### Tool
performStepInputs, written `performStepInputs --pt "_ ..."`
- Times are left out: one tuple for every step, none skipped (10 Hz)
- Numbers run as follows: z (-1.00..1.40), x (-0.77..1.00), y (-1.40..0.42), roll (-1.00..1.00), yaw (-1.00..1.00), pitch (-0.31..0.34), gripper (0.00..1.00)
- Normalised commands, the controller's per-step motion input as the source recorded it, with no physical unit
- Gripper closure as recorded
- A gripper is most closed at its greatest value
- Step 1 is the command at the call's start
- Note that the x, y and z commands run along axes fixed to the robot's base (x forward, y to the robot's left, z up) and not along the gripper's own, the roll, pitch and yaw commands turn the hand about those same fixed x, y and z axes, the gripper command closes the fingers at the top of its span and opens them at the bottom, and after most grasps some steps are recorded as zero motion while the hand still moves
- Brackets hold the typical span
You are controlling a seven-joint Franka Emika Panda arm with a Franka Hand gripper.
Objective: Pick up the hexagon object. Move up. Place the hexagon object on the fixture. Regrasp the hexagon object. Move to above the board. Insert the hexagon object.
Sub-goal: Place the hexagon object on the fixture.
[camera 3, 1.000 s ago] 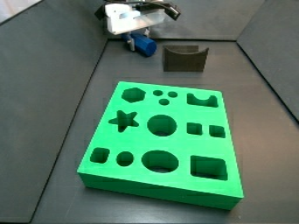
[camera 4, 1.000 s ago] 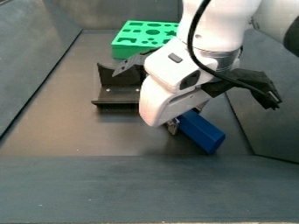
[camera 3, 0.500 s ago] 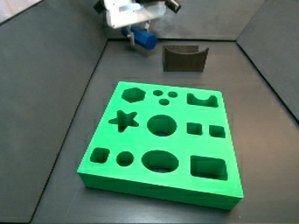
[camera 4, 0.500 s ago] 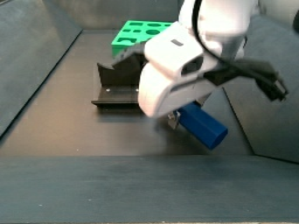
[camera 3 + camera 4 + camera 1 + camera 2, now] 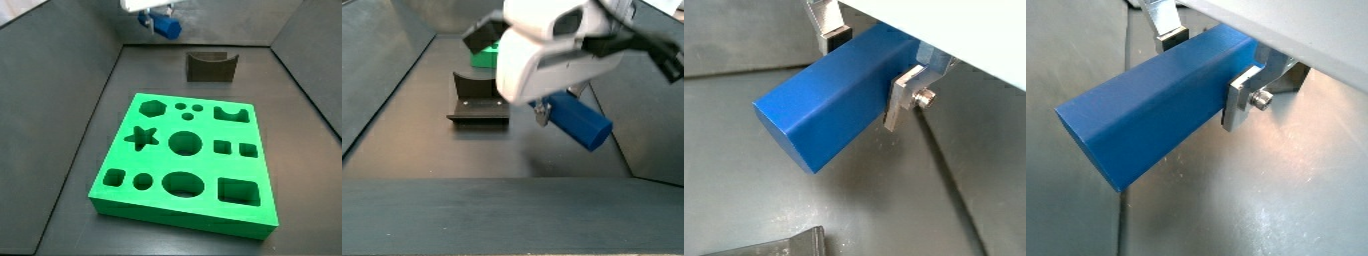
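The board (image 5: 187, 160), a green slab of shaped cut-outs, lies flat on the floor in the foreground of a side view, all its holes empty; the fixture (image 5: 210, 66) stands apart from it, farther back, and carries nothing. The arm's white wrist housing fills a side view, held high above the floor with the end effector (image 5: 556, 110) pointing down beneath it. In both wrist views the silver fingers (image 5: 905, 93) are closed on the flat sides of the hexagon object (image 5: 838, 102), which juts out crosswise, tilted, clear of the floor. The step in hand appears to be the move up after the pick, though the height gained is hard to judge. The next move calls for carrying the bar across and lowering it onto the fixture.
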Motion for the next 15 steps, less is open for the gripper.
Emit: performStepInputs --pt "1.0 -0.01 -0.01 -0.04 0.02 0.005 1.0" --pt "1.0 -0.01 -0.01 -0.05 0.02 0.006 1.0" --pt "1.0 -0.02 -0.02 -0.07 0.02 0.005 1.0" --pt "1.0 -0.02 -0.02 -0.08 0.02 0.005 1.0" --pt "0.9 -0.02 -0.01 -0.09 0.02 0.002 1.0" --pt "0.74 -0.02 -0.01 -0.1 0.01 0.004 1.0" --pt "0.54 -0.01 -0.01 -0.11 0.01 0.007 1.0" --pt "0.38 0.0 -0.01 -0.12 0.0 0.012 1.0" --pt "0.18 0.0 0.0 -0.13 -0.01 0.023 1.0" --pt "0.03 0.68 -1.0 0.02 -1.0 0.092 1.0" --pt "0.02 0.69 -1.0 0.03 -1.0 0.098 1.0" --pt "0.03 0.7 -1.0 0.03 -1.0 0.107 1.0" --pt "0.03 0.75 -1.0 0.05 -1.0 0.132 1.0" --pt "0.02 0.83 -1.0 0.07 -1.0 0.164 1.0" --pt "0.02 0.93 -1.0 0.08 -1.0 0.195 1.0"
